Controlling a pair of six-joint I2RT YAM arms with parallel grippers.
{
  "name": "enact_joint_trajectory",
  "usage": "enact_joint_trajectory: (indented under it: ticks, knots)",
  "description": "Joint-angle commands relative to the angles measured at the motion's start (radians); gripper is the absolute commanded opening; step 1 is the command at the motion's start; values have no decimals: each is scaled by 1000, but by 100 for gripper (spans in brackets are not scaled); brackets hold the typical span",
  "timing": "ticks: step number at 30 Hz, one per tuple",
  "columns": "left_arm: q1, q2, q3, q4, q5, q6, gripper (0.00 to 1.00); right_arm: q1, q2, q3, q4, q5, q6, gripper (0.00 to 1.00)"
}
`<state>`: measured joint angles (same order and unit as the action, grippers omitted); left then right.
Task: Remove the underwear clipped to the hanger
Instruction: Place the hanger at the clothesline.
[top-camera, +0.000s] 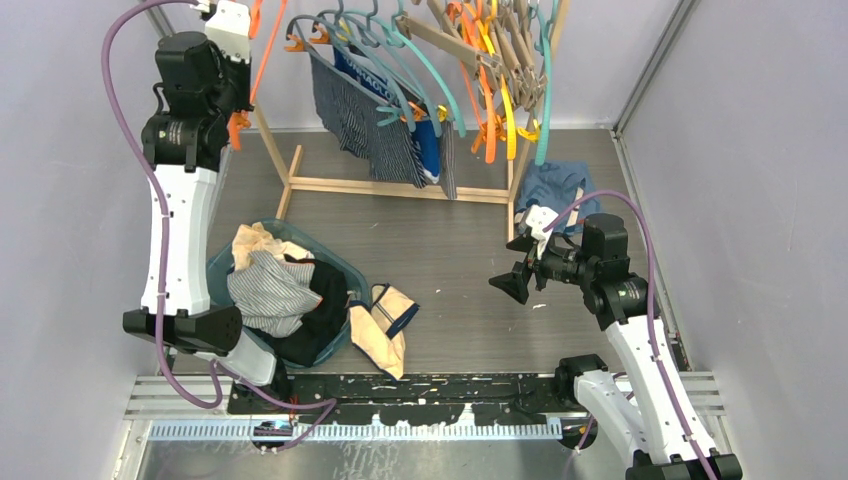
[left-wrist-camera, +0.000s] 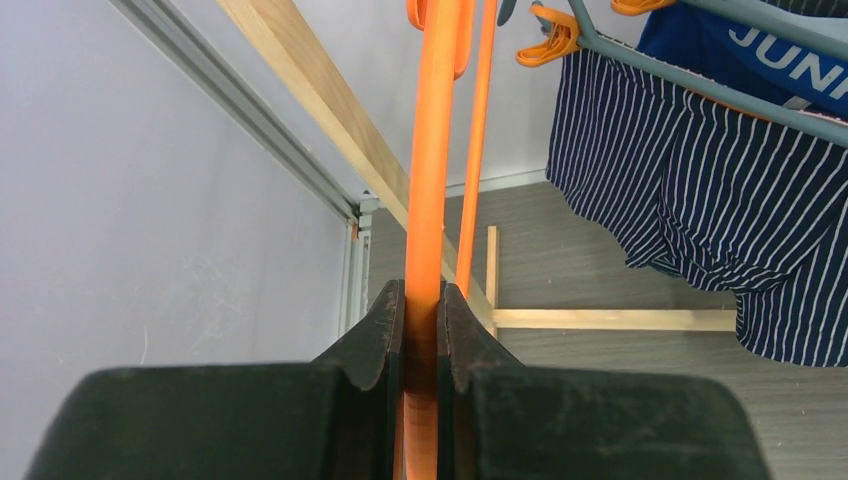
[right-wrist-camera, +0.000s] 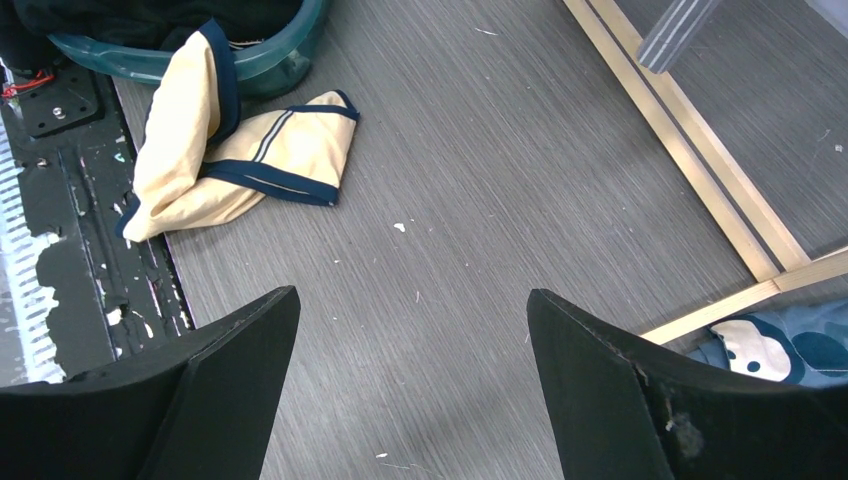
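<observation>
Right gripper (right-wrist-camera: 412, 390) stands wide and empty, high over the table (right-wrist-camera: 480, 150), well apart from the rack (top-camera: 400, 188). Farther back, the left gripper (left-wrist-camera: 422, 300) is pinched tight on an orange hanger (left-wrist-camera: 432, 180) at the rack's left end. Beyond it, the navy pinstriped underwear (left-wrist-camera: 700, 230) hangs clipped to a teal hanger (left-wrist-camera: 700, 85), off to the left gripper's right and draping downward; left arm judged nearer.

The orange hanger (left-wrist-camera: 432, 180) runs off the top of the left wrist view, so its hook goes unseen. The navy pinstriped underwear (left-wrist-camera: 690, 210) and the bright blue underwear (left-wrist-camera: 745, 55) are cut by the right edge, and the blue one's white lettering breaks off mid-word. From the right wrist, the teal basin (right-wrist-camera: 285, 50) is cropped at the top, and the printed garment (right-wrist-camera: 790, 345) shows only a corner at the right edge.
</observation>
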<state>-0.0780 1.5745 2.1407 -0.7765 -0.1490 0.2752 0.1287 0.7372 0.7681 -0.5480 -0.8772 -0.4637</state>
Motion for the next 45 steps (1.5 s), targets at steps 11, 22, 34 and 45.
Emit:
enact_joint_trajectory:
  ticks: [11, 22, 34, 45]
  knots:
    - [32, -17, -46, 210, 10, -11, 0, -2, -2, 13, 20, -22, -1, 90]
    - [55, -6, -111, 265, 61, -15, 0, -2, 7, 13, 19, -21, -3, 90]
    - [56, -65, -226, 249, 79, 12, 37, -3, 10, 7, 22, -22, -7, 90]
    - [55, -210, -366, 185, 74, 32, 86, -2, 22, 2, 26, -14, -5, 90]
